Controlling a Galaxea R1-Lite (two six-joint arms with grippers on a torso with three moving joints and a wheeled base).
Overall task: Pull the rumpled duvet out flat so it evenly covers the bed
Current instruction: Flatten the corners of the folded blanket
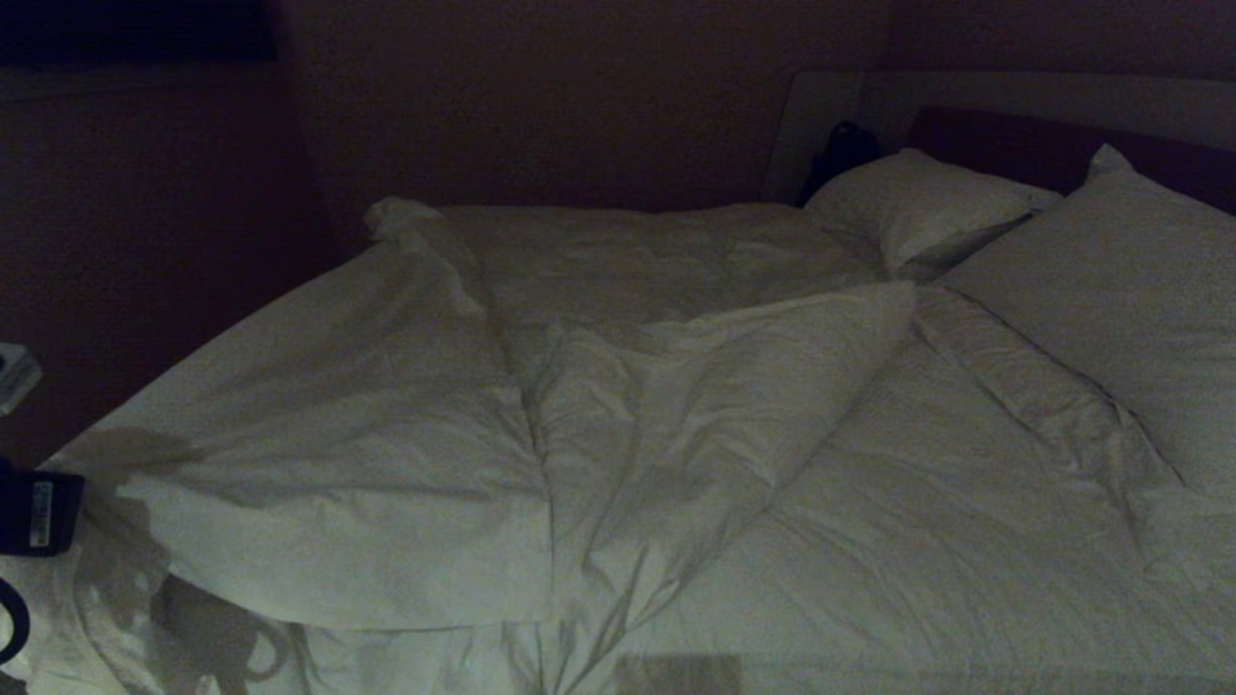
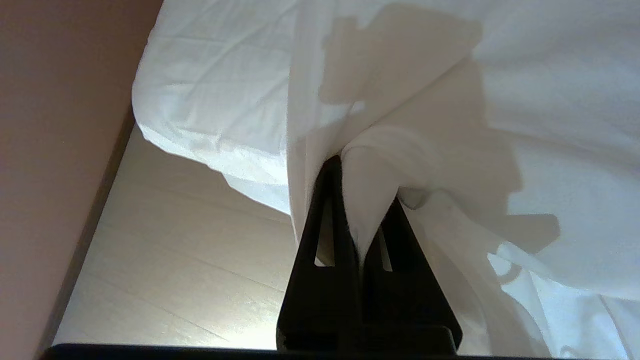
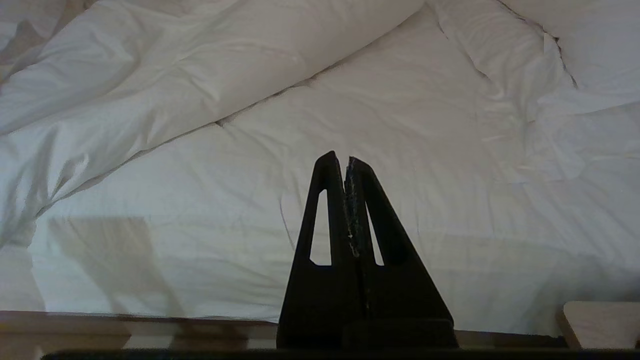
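The white, puffy duvet [image 1: 386,463] lies rumpled on the bed [image 1: 1014,135], bunched toward the foot end and folded back in a diagonal flap, with flat white bedding bare beside it. My left gripper [image 2: 363,190] is shut on a pinched fold of the duvet [image 2: 425,125] at the bed's near left corner; the cloth hangs round its black fingers [image 2: 325,225]. Only a dark part of that arm [image 1: 34,512] shows in the head view. My right gripper [image 3: 342,157] is shut on nothing and hangs low before the bed's near side, facing the duvet's flap [image 3: 175,65].
Two white pillows [image 1: 917,203] [image 1: 1130,280] lean at the dark headboard. A dark object [image 1: 845,145] sits at the bed's far head corner. Pale wooden floor [image 2: 175,260] and a brown wall [image 2: 50,150] border the bed's corner. A small pale item [image 1: 14,372] sits at far left.
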